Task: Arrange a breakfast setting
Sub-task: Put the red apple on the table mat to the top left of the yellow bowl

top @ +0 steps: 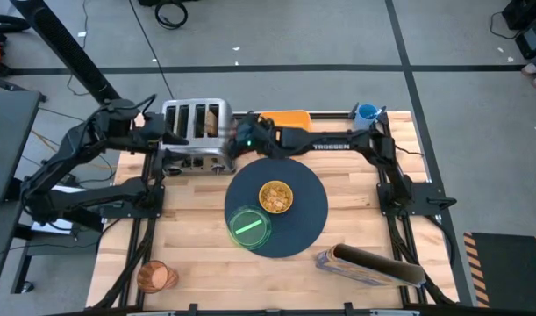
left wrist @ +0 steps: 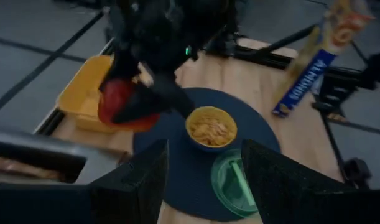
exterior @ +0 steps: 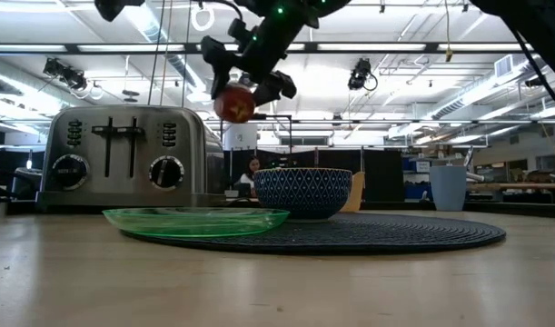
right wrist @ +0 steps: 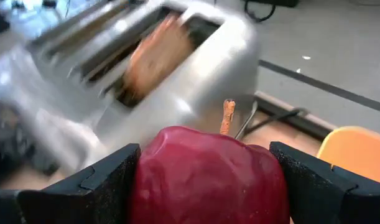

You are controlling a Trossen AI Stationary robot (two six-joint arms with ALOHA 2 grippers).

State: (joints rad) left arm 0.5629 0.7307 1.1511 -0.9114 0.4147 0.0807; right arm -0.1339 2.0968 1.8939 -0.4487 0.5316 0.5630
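Above the surface, beside the toaster (top: 197,132), we see the right claw (exterior: 250,86) clamped on the red apple (right wrist: 208,174), lifted to clear the cereal bowl (top: 275,197) on the mat (top: 311,219). The left claw (left wrist: 202,180) waits open nearby, empty.

right tool (exterior: 250,86) raised, clamped on load — left tool (left wrist: 202,180) open, hovering.

grey concrete floor (top: 338,35) crossed by dark tape lines, cables trailing over it. wooden tabletop (top: 197,254) in a black frame. behind, open workshop under bright ceiling strip lights (exterior: 413,45), benches along the back.
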